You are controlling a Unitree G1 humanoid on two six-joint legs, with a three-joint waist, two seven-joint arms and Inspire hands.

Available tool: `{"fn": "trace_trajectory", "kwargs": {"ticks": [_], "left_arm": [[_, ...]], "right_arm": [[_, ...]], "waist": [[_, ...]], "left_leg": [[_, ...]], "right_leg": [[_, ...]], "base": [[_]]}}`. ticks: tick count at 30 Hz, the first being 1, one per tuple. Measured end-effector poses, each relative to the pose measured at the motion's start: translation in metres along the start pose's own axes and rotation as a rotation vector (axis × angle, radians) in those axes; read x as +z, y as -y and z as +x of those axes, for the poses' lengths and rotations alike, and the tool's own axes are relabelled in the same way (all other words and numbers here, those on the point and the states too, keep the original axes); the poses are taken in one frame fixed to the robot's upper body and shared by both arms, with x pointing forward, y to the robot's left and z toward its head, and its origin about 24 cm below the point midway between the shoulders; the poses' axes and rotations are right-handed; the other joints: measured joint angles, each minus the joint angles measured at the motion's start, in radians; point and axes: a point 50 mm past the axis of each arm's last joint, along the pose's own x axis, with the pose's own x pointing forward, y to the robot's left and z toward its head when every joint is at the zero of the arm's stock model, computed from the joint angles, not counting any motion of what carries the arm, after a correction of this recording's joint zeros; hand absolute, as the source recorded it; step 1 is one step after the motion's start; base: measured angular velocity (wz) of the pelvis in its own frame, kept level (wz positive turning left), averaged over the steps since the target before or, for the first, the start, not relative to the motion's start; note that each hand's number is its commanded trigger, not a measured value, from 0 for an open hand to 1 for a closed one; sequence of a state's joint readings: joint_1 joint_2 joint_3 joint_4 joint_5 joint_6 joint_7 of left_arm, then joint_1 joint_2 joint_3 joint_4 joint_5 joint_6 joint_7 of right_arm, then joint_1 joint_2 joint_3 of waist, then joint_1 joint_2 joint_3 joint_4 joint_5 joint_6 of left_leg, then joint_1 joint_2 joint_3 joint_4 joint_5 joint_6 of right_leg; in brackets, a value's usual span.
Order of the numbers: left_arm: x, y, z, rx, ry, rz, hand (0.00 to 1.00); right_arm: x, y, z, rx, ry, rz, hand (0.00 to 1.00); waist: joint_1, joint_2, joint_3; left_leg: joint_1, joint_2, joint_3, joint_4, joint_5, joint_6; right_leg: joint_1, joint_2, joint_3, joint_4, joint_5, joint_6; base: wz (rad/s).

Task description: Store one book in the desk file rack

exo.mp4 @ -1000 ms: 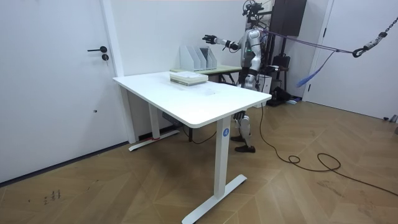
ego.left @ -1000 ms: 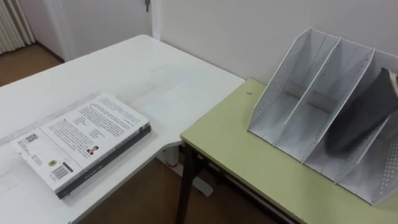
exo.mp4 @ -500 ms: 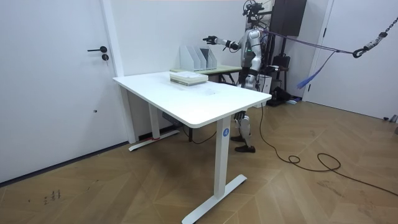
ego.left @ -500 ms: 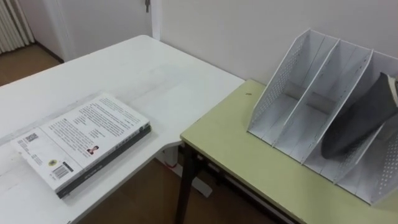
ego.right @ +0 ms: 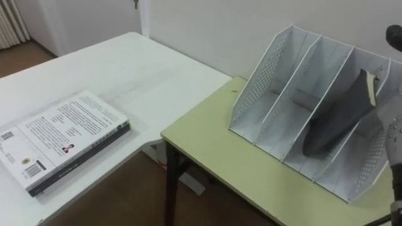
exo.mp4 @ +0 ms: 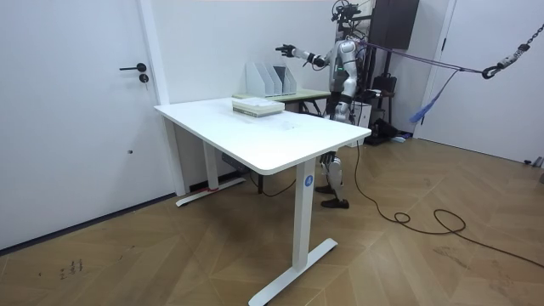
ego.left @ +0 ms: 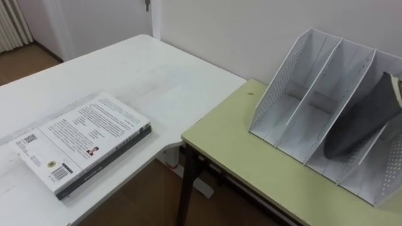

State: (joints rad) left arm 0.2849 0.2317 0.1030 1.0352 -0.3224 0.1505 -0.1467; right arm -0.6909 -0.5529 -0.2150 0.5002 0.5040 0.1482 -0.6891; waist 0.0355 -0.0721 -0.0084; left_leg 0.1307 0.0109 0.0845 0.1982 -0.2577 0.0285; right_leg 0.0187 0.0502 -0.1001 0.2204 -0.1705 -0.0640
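The white perforated file rack [ego.left: 281,86] stands on a yellow-green desk [ego.left: 251,164]. A dark book [ego.left: 363,120] leans tilted in the rack's third slot from the left, its pale page edges up, with nothing holding it. My right hand [exo.mp4: 286,50] is raised above the rack with its fingers spread open, apart from the book; one dark fingertip [ego.right: 396,34] shows at the right edge of the right eye view. A stack of two books [ego.left: 85,142], white cover on top, lies flat on the white table [ego.left: 141,69] to the left.
The white table meets the green desk at a corner, with a gap to the wooden floor [ego.left: 141,201] below. The wall [ego.left: 239,25] runs close behind the rack. The rack's two left slots [ego.left: 314,94] hold nothing.
My right hand has opened, let go of the dark book and lifted up and away. The book has settled a little deeper into its slot.
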Motion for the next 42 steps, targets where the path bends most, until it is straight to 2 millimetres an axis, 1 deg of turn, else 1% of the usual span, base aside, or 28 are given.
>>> {"fn": "trace_trajectory", "kwargs": {"ticks": [3, 5, 6, 8, 9, 11, 12, 14, 15, 16, 19, 21, 22, 23, 24, 25, 26, 27, 29, 30, 32, 34, 35, 36, 38, 39, 41, 42], "left_arm": [[0.002, -0.001, 0.0, 0.001, -0.003, 0.009, 0.0], [0.0, -0.001, 0.001, 0.004, -0.011, 0.005, 0.0], [0.0, -0.002, 0.001, 0.004, -0.011, 0.001, 0.0], [0.001, -0.002, 0.001, 0.006, -0.01, -0.008, 0.0], [0.001, -0.003, 0.001, 0.007, -0.012, -0.008, 0.0], [0.002, -0.003, 0.001, 0.008, -0.01, -0.005, 0.0], [0.003, -0.003, 0.001, 0.007, -0.008, -0.005, 0.0], [0.009, 0.0, 0.002, -0.011, 0.005, 0.004, 0.0], [0.011, 0.001, 0.002, -0.018, 0.009, 0.002, 0.0], [0.014, 0.002, 0.003, -0.029, 0.015, 0.008, 0.0], [0.018, 0.004, 0.003, -0.071, 0.021, 0.015, 0.0], [0.02, 0.003, 0.003, -0.091, 0.014, 0.024, 0.0], [0.021, 0.0, 0.003, -0.091, 0.007, 0.035, 0.0], [0.024, -0.002, 0.003, -0.088, 0.001, 0.054, 0.0], [0.027, -0.001, 0.003, -0.09, 0.003, 0.059, 0.0], [0.03, 0.001, 0.004, -0.095, 0.008, 0.061, 0.0], [0.031, 0.004, 0.004, -0.111, 0.008, 0.062, 0.0], [0.032, 0.005, 0.005, -0.119, 0.009, 0.06, 0.0], [0.036, 0.01, 0.006, -0.136, 0.01, 0.074, 0.0], [0.037, 0.012, 0.006, -0.14, 0.008, 0.075, 0.0], [0.042, 0.016, 0.007, -0.146, 0.001, 0.113, 0.0], [0.044, 0.018, 0.008, -0.148, -0.001, 0.123, 0.0], [0.044, 0.02, 0.008, -0.153, -0.001, 0.127, 0.0], [0.043, 0.021, 0.008, -0.156, -0.002, 0.126, 0.0], [0.039, 0.024, 0.009, -0.17, -0.003, 0.079, 0.0], [0.038, 0.024, 0.009, -0.173, -0.002, 0.066, 0.0], [0.036, 0.025, 0.009, -0.174, 0.0, 0.05, 0.0], [0.036, 0.025, 0.009, -0.173, -0.002, 0.049, 0.0]], "right_arm": [[0.01, -0.014, -0.009, 0.123, 0.052, 0.005, 0.0], [0.023, -0.029, -0.023, 0.281, 0.116, 0.018, 0.0], [0.025, -0.033, -0.027, 0.325, 0.131, 0.019, 0.0], [0.028, -0.044, -0.046, 0.511, 0.174, 0.005, 0.0], [0.026, -0.046, -0.051, 0.564, 0.179, -0.004, 0.0], [0.011, -0.055, -0.073, 0.788, 0.16, -0.06, 0.0], [0.005, -0.056, -0.078, 0.841, 0.145, -0.075, 0.0], [-0.018, -0.06, -0.098, 1.057, 0.043, -0.112, 0.0], [-0.022, -0.061, -0.103, 1.113, 0.019, -0.113, 0.0], [-0.027, -0.065, -0.113, 1.222, -0.02, -0.111, 0.0], [-0.028, -0.072, -0.134, 1.46, -0.036, -0.111, 0.0], [-0.035, -0.071, -0.147, 1.595, -0.056, -0.11, 0.0], [-0.048, -0.068, -0.157, 1.673, -0.105, -0.119, 0.0], [-0.063, -0.062, -0.167, 1.74, -0.174, -0.139, 0.0], [-0.081, -0.053, -0.174, 1.796, -0.259, -0.165, 0.0], [-0.091, -0.047, -0.177, 1.819, -0.305, -0.19, 0.0], [-0.111, -0.037, -0.183, 1.858, -0.401, -0.262, 0.0], [-0.119, -0.032, -0.186, 1.877, -0.443, -0.302, 0.0], [-0.147, -0.01, -0.194, 1.922, -0.605, -0.405, 0.0], [-0.154, -0.004, -0.196, 1.926, -0.645, -0.423, 0.0], [-0.182, 0.019, -0.212, 1.952, -0.812, -0.489, 0.0], [-0.203, 0.038, -0.224, 1.958, -0.925, -0.561, 0.0], [-0.211, 0.05, -0.229, 1.958, -0.982, -0.608, 0.0], [-0.215, 0.056, -0.23, 1.955, -1.005, -0.633, 0.0], [-0.235, 0.084, -0.233, 1.876, -1.151, -0.691, 0.0], [-0.24, 0.091, -0.234, 1.848, -1.188, -0.7, 0.0], [-0.255, 0.12, -0.238, 1.733, -1.307, -0.739, 0.0], [-0.26, 0.127, -0.24, 1.701, -1.336, -0.741, 0.0]], "waist": [[0.001, 0.001, -0.0004], [0.001, 0.002, -0.0004], [0.002, 0.002, -0.0004], [0.001, 0.002, -0.0007], [0.002, 0.002, -0.0006], [0.001, 0.0, 0.0004], [0.002, 0.0, 0.0005], [0.021, -0.003, 0.0014], [0.021, -0.004, 0.0019], [0.028, -0.004, 0.0027], [0.047, -0.005, 0.0037], [0.057, -0.013, 0.0037], [0.063, -0.017, 0.0013], [0.08, -0.027, 0.003], [0.095, -0.03, 0.007], [0.103, -0.03, 0.0073], [0.111, -0.026, 0.01], [0.113, -0.023, 0.0117], [0.123, -0.007, 0.0222], [0.132, -0.004, 0.023], [0.139, 0.005, 0.0228], [0.141, 0.007, 0.0079], [0.142, 0.015, 0.0087], [0.143, 0.018, 0.0082], [0.137, 0.03, 0.0077], [0.133, 0.031, 0.0076], [0.131, 0.035, 0.0092], [0.131, 0.041, 0.0125]], "left_leg": [[0.0, 0.001, 0.001, 0.0, 0.0, 0.0], [0.002, 0.007, 0.009, 0.0, 0.0, 0.0], [0.003, 0.011, 0.009, 0.0, 0.0, 0.0], [0.006, 0.013, 0.012, -0.002, 0.0, 0.0], [0.006, 0.013, 0.012, -0.002, 0.0, 0.0], [0.008, 0.014, 0.022, -0.004, 0.0, -0.001], [0.007, 0.014, 0.022, -0.003, 0.0, -0.001], [0.004, 0.013, 0.024, -0.003, 0.0, -0.001], [0.003, 0.013, 0.025, -0.003, 0.0, -0.001], [-0.001, 0.013, 0.027, -0.003, 0.0, -0.001], [-0.005, 0.014, 0.032, -0.002, 0.0, -0.001], [0.004, 0.015, 0.03, -0.004, 0.0, -0.001], [0.005, 0.016, 0.025, -0.003, 0.0, -0.001], [0.009, 0.017, 0.022, -0.002, 0.0, -0.002], [0.012, 0.018, 0.022, -0.002, 0.0, -0.002], [0.012, 0.018, 0.022, -0.002, 0.0, -0.002], [0.009, 0.017, 0.022, -0.002, 0.0, -0.002], [0.002, 0.016, 0.022, -0.002, 0.0, -0.001], [-0.021, 0.014, 0.023, -0.005, -0.001, 0.001], [-0.023, 0.014, 0.026, -0.009, 0.0, 0.001], [-0.024, 0.014, 0.028, -0.012, 0.001, 0.003], [-0.025, 0.017, 0.027, -0.01, 0.001, 0.002], [-0.024, 0.017, 0.026, -0.008, 0.001, 0.002], [-0.022, 0.017, 0.026, -0.008, 0.001, 0.002], [-0.015, 0.015, 0.022, -0.007, 0.001, 0.002], [-0.016, 0.014, 0.021, -0.007, 0.001, 0.002], [-0.016, 0.012, 0.02, -0.006, 0.001, 0.002], [-0.017, 0.012, 0.02, -0.005, 0.001, 0.003]], "right_leg": [[-0.001, -0.002, 0.002, 0.0, 0.0, 0.0], [-0.001, 0.001, 0.011, 0.0, 0.001, -0.002], [0.0, 0.002, 0.012, 0.0, 0.002, -0.003], [0.002, 0.004, 0.015, 0.0, 0.004, -0.005], [0.002, 0.004, 0.017, 0.0, 0.004, -0.006], [0.002, 0.004, 0.017, 0.0, 0.005, -0.006], [0.002, 0.004, 0.016, 0.0, 0.005, -0.006], [-0.003, 0.002, 0.019, 0.0, 0.005, -0.006], [-0.006, 0.002, 0.021, 0.001, 0.005, -0.005], [-0.011, 0.003, 0.026, 0.002, 0.005, -0.005], [-0.013, 0.004, 0.028, -0.002, 0.008, -0.005], [0.001, 0.004, 0.021, -0.004, 0.009, -0.005], [0.007, 0.004, 0.017, -0.009, 0.009, -0.005], [0.015, 0.006, 0.016, -0.014, 0.01, -0.007], [0.02, 0.006, 0.015, -0.018, 0.013, -0.005], [0.02, 0.006, 0.015, -0.018, 0.015, -0.004], [0.019, 0.004, 0.014, -0.018, 0.018, -0.001], [0.017, 0.003, 0.011, -0.018, 0.019, 0.0], [0.0, 0.0, 0.004, -0.015, 0.027, 0.004], [-0.002, -0.001, 0.003, -0.015, 0.028, 0.004], [-0.005, -0.001, 0.0, -0.015, 0.028, 0.003], [-0.007, -0.001, -0.013, -0.015, 0.028, 0.002], [-0.006, -0.001, -0.016, -0.016, 0.029, 0.002], [-0.004, -0.001, -0.016, -0.017, 0.029, 0.002], [0.005, -0.003, -0.017, -0.019, 0.029, 0.002], [0.006, -0.004, -0.02, -0.019, 0.028, 0.003], [0.007, -0.006, -0.024, -0.02, 0.028, 0.003], [0.007, -0.007, -0.024, -0.02, 0.028, 0.003]], "base": [[-0.02], [-0.11], [-0.09], [-0.05], [0.0], [-0.02], [0.0], [-0.02], [-0.06], [-0.07], [-0.02], [0.11], [0.15], [0.13], [0.04], [0.04], [0.04], [0.08], [0.02], [-0.07], [-0.02], [0.0], [0.0], [0.0], [0.02], [0.07], [0.04], [0.0]]}}
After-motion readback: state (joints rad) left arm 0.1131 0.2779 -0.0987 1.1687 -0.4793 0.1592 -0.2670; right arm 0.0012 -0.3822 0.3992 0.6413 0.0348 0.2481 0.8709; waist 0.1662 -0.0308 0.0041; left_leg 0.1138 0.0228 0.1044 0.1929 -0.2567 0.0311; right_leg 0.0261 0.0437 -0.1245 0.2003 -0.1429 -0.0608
